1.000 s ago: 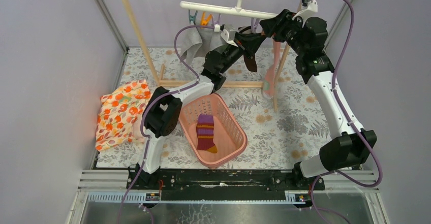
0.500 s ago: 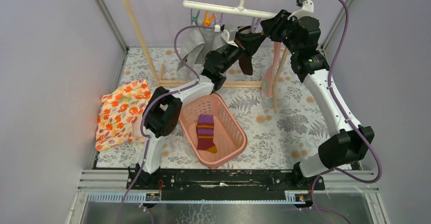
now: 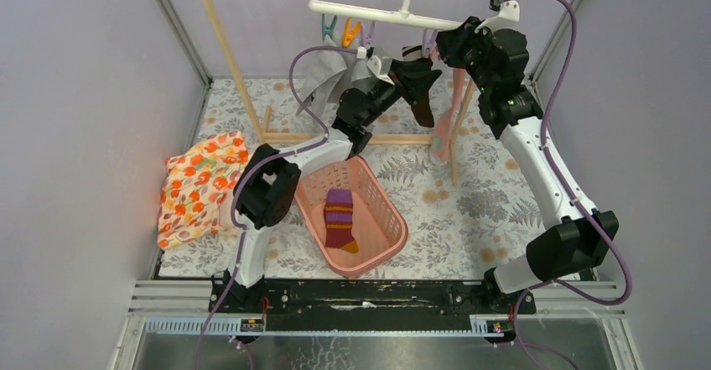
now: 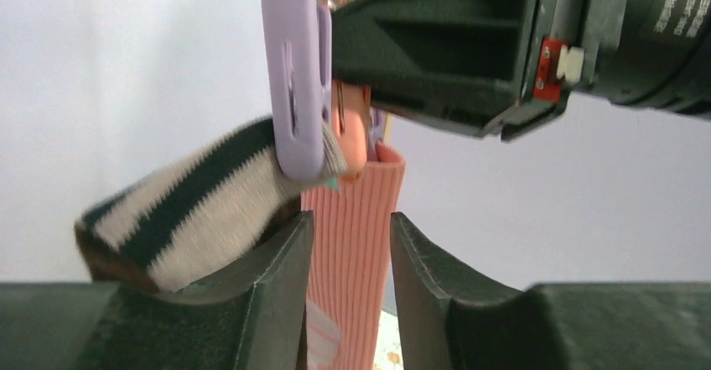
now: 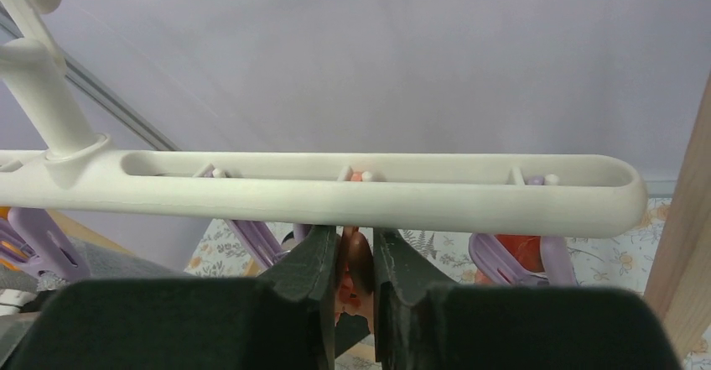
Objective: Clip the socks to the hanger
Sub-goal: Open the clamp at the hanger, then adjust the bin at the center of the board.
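The fingers [image 4: 272, 294] of the left gripper [image 4: 350, 236] stand apart with a modest gap and clamp nothing. The striped cuff of the dark brown sock [image 4: 193, 211] only lies across the top of one finger, outside the gap. The right gripper [image 5: 354, 240] has its fingers [image 5: 314, 273] drawn narrow. An orange clip [image 5: 356, 269] shows in the slit, but it cannot be told whether it is pinched or merely hangs behind.

As for progress, the wooden rack [image 3: 225, 43] carries the hanger [image 5: 335, 190], whose white bar runs just above the right fingers. Far below both grippers sits the pink basket [image 3: 384, 198], and the purple striped sock [image 3: 339, 216] lies flat inside it, untouched — so the task's own sock is yet to be picked up, raised and clipped. Beyond the left fingers, seen through their gap, hangs the long pink sock [image 4: 356, 194], already clipped. The brown sock's cuff sits in the mouth of a purple clip [image 4: 298, 76] just above the left fingers. That clip looks closed on it, so this sock seems done or nearly so.

Against the top view a second back, the hanger's bar has swung a little to the right and the brown sock hangs further right beneath it. The striped sock has not shifted.
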Controlling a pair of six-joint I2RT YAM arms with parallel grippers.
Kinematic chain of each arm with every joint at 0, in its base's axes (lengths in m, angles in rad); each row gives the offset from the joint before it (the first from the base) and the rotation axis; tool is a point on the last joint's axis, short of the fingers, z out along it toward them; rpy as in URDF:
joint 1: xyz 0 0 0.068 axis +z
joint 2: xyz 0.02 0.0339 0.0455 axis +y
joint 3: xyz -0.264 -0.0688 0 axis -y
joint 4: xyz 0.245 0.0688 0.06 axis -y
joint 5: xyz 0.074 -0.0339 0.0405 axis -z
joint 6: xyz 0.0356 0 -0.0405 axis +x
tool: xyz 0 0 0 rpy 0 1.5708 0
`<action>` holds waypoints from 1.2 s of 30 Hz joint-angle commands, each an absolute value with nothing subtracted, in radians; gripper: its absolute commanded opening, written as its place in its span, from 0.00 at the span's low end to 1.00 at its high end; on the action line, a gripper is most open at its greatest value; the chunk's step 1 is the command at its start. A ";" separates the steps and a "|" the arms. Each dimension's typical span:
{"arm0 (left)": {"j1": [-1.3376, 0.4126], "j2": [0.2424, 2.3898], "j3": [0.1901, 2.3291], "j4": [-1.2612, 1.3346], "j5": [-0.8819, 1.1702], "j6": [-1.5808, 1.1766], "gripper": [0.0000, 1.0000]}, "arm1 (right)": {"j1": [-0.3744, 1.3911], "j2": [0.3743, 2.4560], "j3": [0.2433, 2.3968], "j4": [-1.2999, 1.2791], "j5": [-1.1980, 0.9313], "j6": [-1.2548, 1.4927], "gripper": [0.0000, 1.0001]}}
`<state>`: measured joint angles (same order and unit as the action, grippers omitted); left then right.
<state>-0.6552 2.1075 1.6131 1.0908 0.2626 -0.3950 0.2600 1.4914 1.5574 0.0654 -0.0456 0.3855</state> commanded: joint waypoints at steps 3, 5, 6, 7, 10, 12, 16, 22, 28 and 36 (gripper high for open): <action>-0.659 2.004 1.498 1.165 0.260 -0.375 0.50 | 0.260 1.457 1.542 0.114 -0.039 0.376 0.00; -0.657 1.977 1.464 1.173 0.257 -0.383 0.50 | 0.259 1.457 1.537 0.111 -0.051 0.375 0.00; -0.655 1.961 1.444 1.173 0.259 -0.383 0.50 | 0.259 1.457 1.534 0.110 -0.056 0.375 0.00; -0.654 1.943 1.423 1.172 0.257 -0.383 0.50 | 0.259 1.457 1.533 0.110 -0.061 0.372 0.00; -0.653 1.880 1.341 1.137 0.239 -0.365 0.49 | 0.259 1.453 1.523 0.110 -0.075 0.363 0.00; -0.653 1.829 1.274 1.103 0.225 -0.343 0.50 | 0.259 1.445 1.510 0.112 -0.078 0.359 0.00; -0.653 1.704 1.140 0.990 0.180 -0.306 0.57 | 0.259 1.432 1.482 0.111 -0.080 0.349 0.00; -0.655 1.444 0.998 0.686 0.107 -0.425 0.75 | 0.259 1.429 1.425 0.122 -0.072 0.371 0.00; -0.666 1.334 1.076 0.044 -0.102 -0.432 0.95 | 0.259 1.417 1.374 0.153 -0.093 0.388 0.00; -0.700 1.241 0.953 -0.229 -0.239 -0.497 0.96 | 0.259 1.429 1.339 0.172 -0.114 0.406 0.00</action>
<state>-0.6807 1.3060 1.0283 -0.0238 -0.1501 -0.4446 0.2600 1.4258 1.3754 0.2401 -0.0746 0.4004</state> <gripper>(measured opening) 0.959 0.199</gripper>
